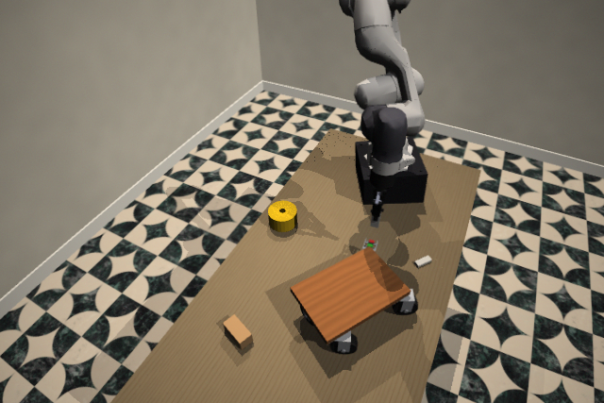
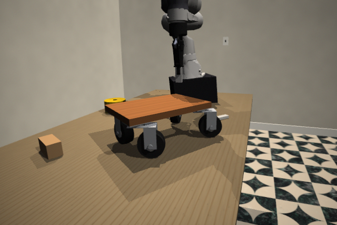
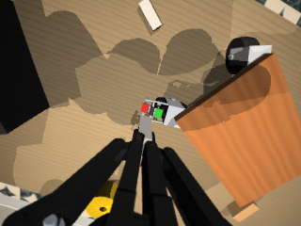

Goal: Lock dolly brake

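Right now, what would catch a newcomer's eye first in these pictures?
The dolly with its orange wooden deck, standing on black casters mid-table. Next, the gripper, shut and empty, raised over the red and green brake pedal at the dolly's corner nearest the arm. A yellow spool sits off to one side.

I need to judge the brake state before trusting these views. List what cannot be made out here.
- Brake pedal: tiny in the top view; which end is down is unreadable.
- Same pedal in the exterior view: hidden behind the dolly deck.
- Pedal tilt, wrist view: seen from above, so the red end shows no height.
- Gripper: jaws shut; contact with the pedal unclear.
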`<state>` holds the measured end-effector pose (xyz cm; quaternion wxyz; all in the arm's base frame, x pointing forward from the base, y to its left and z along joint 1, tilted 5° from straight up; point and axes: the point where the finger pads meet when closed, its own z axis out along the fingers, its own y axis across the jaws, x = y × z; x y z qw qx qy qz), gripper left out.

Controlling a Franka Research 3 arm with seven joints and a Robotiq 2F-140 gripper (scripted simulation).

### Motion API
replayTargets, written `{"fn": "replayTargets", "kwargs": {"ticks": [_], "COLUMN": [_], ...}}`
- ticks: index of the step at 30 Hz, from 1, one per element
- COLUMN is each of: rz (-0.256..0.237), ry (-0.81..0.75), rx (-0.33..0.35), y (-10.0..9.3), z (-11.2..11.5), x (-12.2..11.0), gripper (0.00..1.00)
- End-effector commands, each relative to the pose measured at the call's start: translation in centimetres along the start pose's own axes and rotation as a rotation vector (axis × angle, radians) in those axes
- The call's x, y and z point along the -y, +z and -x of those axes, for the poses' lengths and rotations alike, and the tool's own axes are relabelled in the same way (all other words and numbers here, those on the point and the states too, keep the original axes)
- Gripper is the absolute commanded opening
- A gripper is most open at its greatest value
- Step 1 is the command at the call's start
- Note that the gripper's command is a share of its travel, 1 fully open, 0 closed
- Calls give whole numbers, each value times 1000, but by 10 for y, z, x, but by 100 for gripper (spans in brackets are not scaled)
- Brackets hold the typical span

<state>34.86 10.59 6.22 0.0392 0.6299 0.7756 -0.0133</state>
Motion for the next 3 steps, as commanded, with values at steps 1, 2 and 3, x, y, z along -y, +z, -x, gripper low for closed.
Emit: {"fn": "replayTargets", "kwargs": {"ticks": [1, 2, 3], "rz": [1, 1, 1], "ry": [5, 5, 5], "rx": [0, 0, 0], "y": [-1, -1, -1], "z": [0, 0, 0], "x": [0, 0, 0], "gripper": [0, 0, 0]}}
